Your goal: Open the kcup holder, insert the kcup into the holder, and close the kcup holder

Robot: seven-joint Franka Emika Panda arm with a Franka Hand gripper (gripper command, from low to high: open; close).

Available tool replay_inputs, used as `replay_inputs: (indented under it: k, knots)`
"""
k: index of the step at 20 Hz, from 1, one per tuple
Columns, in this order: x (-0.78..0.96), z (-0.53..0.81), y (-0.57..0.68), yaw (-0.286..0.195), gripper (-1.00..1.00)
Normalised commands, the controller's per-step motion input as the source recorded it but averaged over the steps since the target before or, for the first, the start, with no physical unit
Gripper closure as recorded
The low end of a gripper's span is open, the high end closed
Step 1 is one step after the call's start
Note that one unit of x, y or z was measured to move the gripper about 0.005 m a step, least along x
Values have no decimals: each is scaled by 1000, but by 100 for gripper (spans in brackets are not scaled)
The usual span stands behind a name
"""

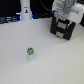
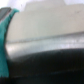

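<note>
— Counter (image 1: 55, 62) first, from the exterior view's left: what's on it?

— Toward the back on that side stands a white bottle (image 1: 25, 11) with a small dark logo on it, upright near the far edge. Closer to us and a little further along sits the kcup (image 1: 30, 52), a small whitish pod with a green top, upright and alone on the pale surface.

— And further right?

— Well apart from the pod, at the back on the exterior view's right, is the gripper, black with silver pads. The white arm (image 1: 65, 7) hangs right above it.

— Is the gripper wide or narrow?

— I can't tell; it's too blurred. The wrist view is a smear too: a pale band, something dark, and a teal edge (image 2: 5, 35).
</note>
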Motion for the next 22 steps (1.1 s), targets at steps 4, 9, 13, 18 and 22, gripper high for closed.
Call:
replay_inputs:
  k: [4, 9, 13, 18, 22]
  knots:
    - [918, 84, -378, -89, 100]
    - [922, 91, -372, -88, 100]
    - [932, 160, -315, -85, 100]
    - [921, 141, -354, -88, 100]
    - [919, 118, -378, -87, 100]
